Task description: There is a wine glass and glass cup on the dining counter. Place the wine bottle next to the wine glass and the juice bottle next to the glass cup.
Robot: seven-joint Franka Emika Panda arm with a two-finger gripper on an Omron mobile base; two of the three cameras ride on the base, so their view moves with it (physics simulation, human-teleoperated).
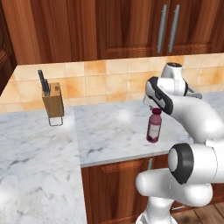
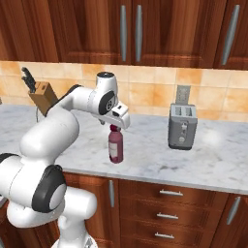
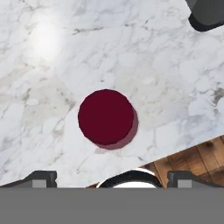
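The tabletop (image 1: 113, 131) is white marble with grey veins, and it sits on red-brown wooden cupboards. Three things stand on it. The juice bottle (image 1: 154, 126) stands upright near the front edge — dark red, with a round maroon cap. A knife block (image 1: 53, 101) stands far to the left by the tiled wall. A grey toaster (image 2: 182, 126) stands off to the right.

No writing can be read anywhere; the stubby dark-red juice bottle (image 1: 154, 127) carries a pale pink label band (blank at this size).
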